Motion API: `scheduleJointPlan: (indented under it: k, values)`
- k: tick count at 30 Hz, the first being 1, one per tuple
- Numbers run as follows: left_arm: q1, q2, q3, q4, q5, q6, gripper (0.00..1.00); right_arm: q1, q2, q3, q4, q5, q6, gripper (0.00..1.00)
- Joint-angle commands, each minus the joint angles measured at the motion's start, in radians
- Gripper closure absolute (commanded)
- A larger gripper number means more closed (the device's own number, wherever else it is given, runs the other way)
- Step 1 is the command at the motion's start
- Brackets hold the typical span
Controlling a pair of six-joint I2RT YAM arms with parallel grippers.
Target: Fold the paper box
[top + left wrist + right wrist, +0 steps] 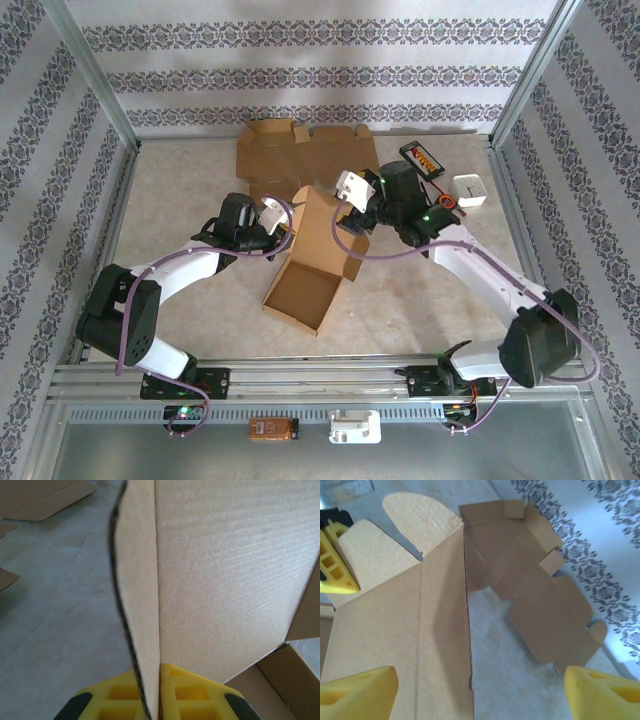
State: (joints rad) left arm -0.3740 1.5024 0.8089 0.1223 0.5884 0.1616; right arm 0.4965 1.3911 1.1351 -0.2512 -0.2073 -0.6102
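– While the left claw (159,692) is pinched tight on the paper box (310,255), where does that box sit?
– Mid-tabletop (180,180). Its open tray (300,295) lies at about 6 o'clock from both claws, and one tall flap (322,225) stands upright. The left claw nips that flap's edge from 9 o'clock, pressing on both faces.
– And the right claw (480,692)?
– Spread wide, gripping nothing, at 3 o'clock of the flap. The flap's free edge stands inside its gap; whether it touches, I cannot tell.
– Any writing?
– The flat cardboard blank (300,155) at 12 o'clock is plain brown. The black pack (422,158) at 1 o'clock carries an orange label, too small to read.
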Motion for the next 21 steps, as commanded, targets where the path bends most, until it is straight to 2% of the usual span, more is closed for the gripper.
scheduleJointPlan:
  k: [1,4,11,15,16,19,21]
  values:
    - [-0.015,-0.029,0.000,0.050,-0.014,0.028,0.90,-0.007,0.050,0.070,-0.091,-0.068,0.019,0.25]
    - [-0.018,-0.035,0.006,0.041,-0.023,0.027,0.90,-0.007,0.092,0.121,-0.137,-0.064,0.065,0.49]
    - [-0.026,-0.052,0.010,0.049,-0.078,-0.008,0.88,0.011,0.089,0.153,-0.183,-0.060,0.028,0.78]
    - [-0.028,-0.082,-0.003,0.076,-0.123,-0.045,0.68,0.034,0.070,0.147,-0.184,-0.027,-0.054,0.89]
    - [-0.029,-0.096,-0.010,0.087,-0.141,-0.059,0.60,0.039,0.066,0.149,-0.184,-0.016,-0.079,0.90]
    - [-0.028,-0.163,-0.033,0.088,-0.205,-0.094,0.37,0.061,0.048,0.155,-0.192,0.015,-0.180,0.92]
    - [-0.028,-0.221,-0.046,0.066,-0.242,-0.093,0.28,0.072,0.037,0.156,-0.187,0.041,-0.259,0.92]
